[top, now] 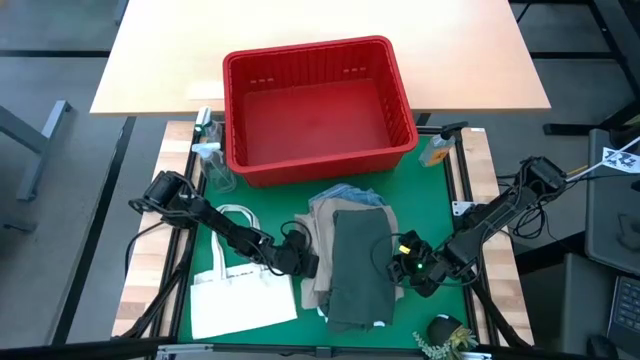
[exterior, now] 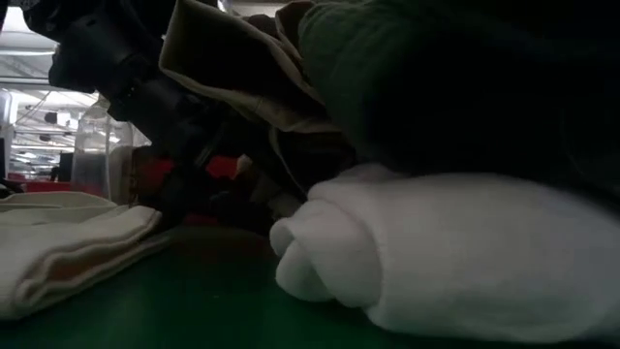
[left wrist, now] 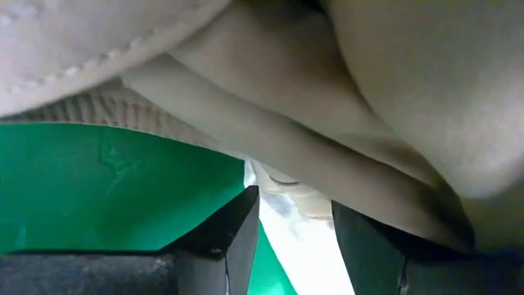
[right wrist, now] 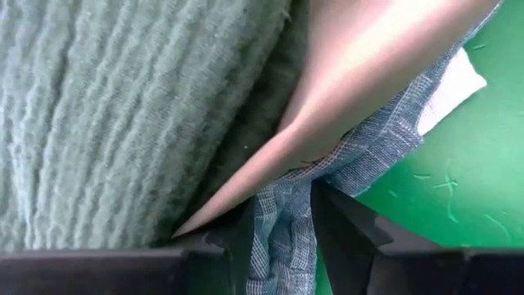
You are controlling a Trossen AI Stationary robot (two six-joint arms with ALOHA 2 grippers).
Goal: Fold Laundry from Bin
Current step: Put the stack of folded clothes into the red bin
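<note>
From above we see the red bin (top: 318, 108) at twelve o'clock on the surface, its floor bare, straddling the green mat (top: 440, 195) and the pale wooden tabletop (top: 300, 25) behind it. At the bin's nine o'clock stand two clear spray bottles; at its three o'clock sits a small amber bottle (top: 436, 151). A flat white tote bag (top: 242, 290) with handles lies at seven o'clock, and a small dark object with a sprig of greenery (top: 445, 335) rests at five o'clock.

The laundry is stacked at the centre of the mat, just below the bin — a dark green garment (top: 358, 270) on top, beige cloth (top: 322, 262) under it, and a blue-and-white piece (top: 350, 196) peeking out at the stack's twelve o'clock edge. In the low view a rolled white garment (exterior: 455, 262) lies at the bottom of the pile and blocks most of the scene behind it.

The left gripper (top: 300, 262) presses against the stack at nine o'clock; its jaws are parted, with beige folds lying over and between them, one finger (left wrist: 225, 238) on the mat. The right gripper (top: 408, 268) meets the stack at three o'clock, jaws partly apart around the blue-and-white checked fabric (right wrist: 286, 229), beneath the beige layer and the ribbed green cloth (right wrist: 123, 115).
</note>
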